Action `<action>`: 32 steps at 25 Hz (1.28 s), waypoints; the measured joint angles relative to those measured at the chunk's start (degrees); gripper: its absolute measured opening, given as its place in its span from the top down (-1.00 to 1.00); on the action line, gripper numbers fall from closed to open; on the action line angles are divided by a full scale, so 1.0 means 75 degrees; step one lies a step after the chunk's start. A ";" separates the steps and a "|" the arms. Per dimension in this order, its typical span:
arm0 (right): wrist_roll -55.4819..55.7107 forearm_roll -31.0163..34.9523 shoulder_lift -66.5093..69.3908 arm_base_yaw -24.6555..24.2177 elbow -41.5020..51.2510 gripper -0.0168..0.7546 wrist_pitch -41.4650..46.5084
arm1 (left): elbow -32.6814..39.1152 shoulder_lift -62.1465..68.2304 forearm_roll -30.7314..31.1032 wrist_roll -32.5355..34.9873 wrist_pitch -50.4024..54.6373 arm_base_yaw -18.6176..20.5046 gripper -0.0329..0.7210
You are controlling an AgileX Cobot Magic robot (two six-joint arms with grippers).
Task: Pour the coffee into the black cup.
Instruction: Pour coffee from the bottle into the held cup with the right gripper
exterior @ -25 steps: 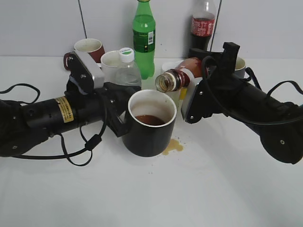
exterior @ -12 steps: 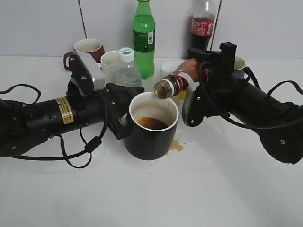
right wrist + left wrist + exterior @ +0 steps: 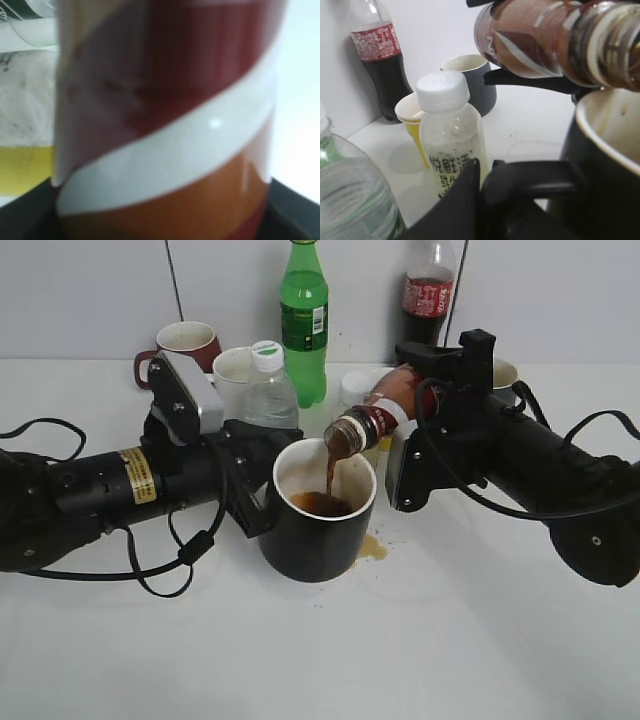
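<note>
The black cup (image 3: 315, 540) stands mid-table with brown liquid inside. My left gripper (image 3: 258, 490) is shut on its black loop handle (image 3: 540, 177). My right gripper (image 3: 420, 400) is shut on the small brown coffee bottle (image 3: 375, 415), which is tilted neck-down over the cup's rim. A brown stream runs from its open neck into the cup. In the left wrist view the bottle (image 3: 545, 40) hangs just above the cup's pale rim (image 3: 600, 135). The right wrist view is filled by the bottle's brown and white label (image 3: 165, 125).
A brown spill (image 3: 372, 548) lies on the table beside the cup's right. Behind stand a clear white-capped bottle (image 3: 268, 385), a green bottle (image 3: 304, 315), a cola bottle (image 3: 428, 290), a maroon mug (image 3: 185, 342), a white cup (image 3: 232, 370), a yellow cup (image 3: 412, 117) and a dark grey mug (image 3: 470, 80).
The right gripper tilted the coffee bottle further neck-down and a stream now falls into the cup. The cup shifted slightly right and toward the front with the left gripper.
</note>
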 joint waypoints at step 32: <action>-0.0326 0.0000 0.0000 0.0000 0.0000 -0.35 -0.0007 | 0.0000 0.0000 0.0024 0.0000 0.0285 0.0000 0.81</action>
